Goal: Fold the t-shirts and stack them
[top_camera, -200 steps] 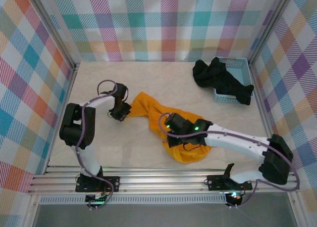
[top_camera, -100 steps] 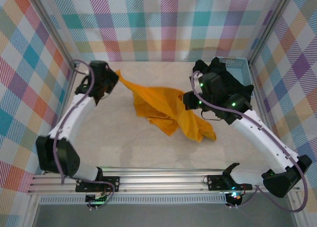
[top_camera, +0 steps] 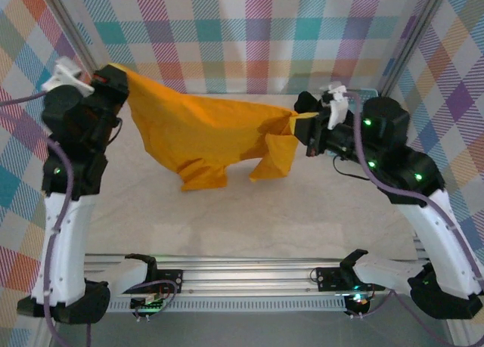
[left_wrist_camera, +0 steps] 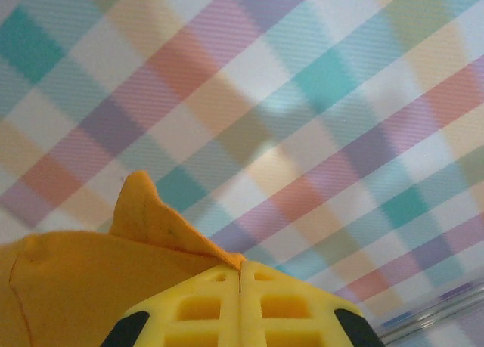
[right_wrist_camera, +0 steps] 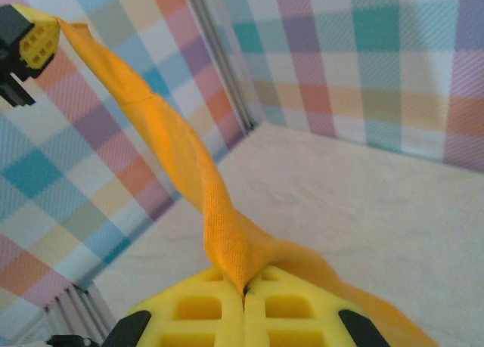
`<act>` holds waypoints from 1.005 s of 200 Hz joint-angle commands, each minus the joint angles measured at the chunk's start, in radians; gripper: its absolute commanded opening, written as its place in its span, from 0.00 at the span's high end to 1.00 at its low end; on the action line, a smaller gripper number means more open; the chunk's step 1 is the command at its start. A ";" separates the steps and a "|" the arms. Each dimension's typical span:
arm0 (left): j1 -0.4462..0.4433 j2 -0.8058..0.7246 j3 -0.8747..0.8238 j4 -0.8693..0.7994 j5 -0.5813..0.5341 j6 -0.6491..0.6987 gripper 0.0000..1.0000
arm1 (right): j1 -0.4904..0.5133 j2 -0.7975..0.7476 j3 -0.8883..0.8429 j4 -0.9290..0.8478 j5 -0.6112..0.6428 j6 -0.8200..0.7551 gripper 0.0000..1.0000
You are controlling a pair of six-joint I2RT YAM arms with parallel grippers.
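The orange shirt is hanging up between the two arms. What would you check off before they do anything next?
1. Left gripper shut on a corner of the orange shirt: ok.
2. Right gripper shut on the opposite end: ok.
3. Shirt stretched evenly between them: not ok, the middle droops in folds.
4. Shirt untwisted: not ok, it is bunched into a narrow band near the right gripper.
5. Lower edge lifted off the table: cannot tell from above.
6. Bare table underneath to lay it on: ok.
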 commanded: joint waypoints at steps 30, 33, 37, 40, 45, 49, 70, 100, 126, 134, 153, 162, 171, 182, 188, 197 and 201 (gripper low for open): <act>0.016 0.103 0.242 -0.007 -0.024 0.110 1.00 | -0.010 0.023 0.066 0.117 -0.020 -0.005 1.00; 0.016 0.126 0.263 -0.018 -0.018 0.111 1.00 | -0.012 0.042 0.074 0.114 -0.006 -0.006 1.00; 0.015 0.169 0.293 -0.033 -0.015 0.109 1.00 | -0.018 0.068 0.085 0.111 0.009 -0.008 1.00; 0.015 0.197 0.312 -0.053 -0.018 0.105 1.00 | -0.026 0.089 0.091 0.109 0.019 -0.006 1.00; 0.016 0.248 0.337 -0.075 -0.026 0.097 1.00 | -0.046 0.124 0.102 0.111 0.028 0.006 1.00; 0.017 0.284 0.355 -0.084 -0.027 0.096 1.00 | -0.070 0.155 0.107 0.114 0.027 0.022 1.00; 0.033 0.509 0.483 -0.096 -0.021 0.126 1.00 | -0.229 0.313 0.099 0.214 -0.041 0.137 1.00; 0.069 0.931 0.827 -0.186 0.070 0.136 1.00 | -0.368 0.674 0.263 0.230 -0.128 0.229 0.86; 0.067 1.272 1.197 -0.405 0.157 0.116 0.50 | -0.388 0.895 0.423 0.145 -0.128 0.215 0.39; 0.054 1.312 1.265 -0.462 0.154 0.145 0.44 | -0.387 0.912 0.437 0.120 -0.114 0.209 0.35; 0.024 1.258 1.229 -0.547 0.123 0.214 0.38 | -0.385 0.863 0.355 0.104 -0.084 0.203 0.32; 0.008 1.191 1.135 -0.570 0.093 0.227 0.37 | -0.384 0.806 0.264 0.129 -0.076 0.215 0.31; -0.010 1.095 0.978 -0.561 0.060 0.241 0.33 | -0.380 0.740 0.154 0.157 -0.070 0.229 0.29; -0.019 0.942 0.712 -0.510 0.027 0.233 0.33 | -0.369 0.652 0.024 0.175 -0.055 0.248 0.29; -0.019 0.853 0.554 -0.474 0.030 0.214 0.33 | -0.362 0.604 -0.051 0.180 -0.052 0.255 0.30; -0.019 0.729 0.352 -0.448 0.038 0.181 0.34 | -0.335 0.530 -0.166 0.187 -0.027 0.260 0.31; -0.021 0.680 0.260 -0.449 0.044 0.165 0.35 | -0.319 0.495 -0.215 0.181 -0.008 0.261 0.31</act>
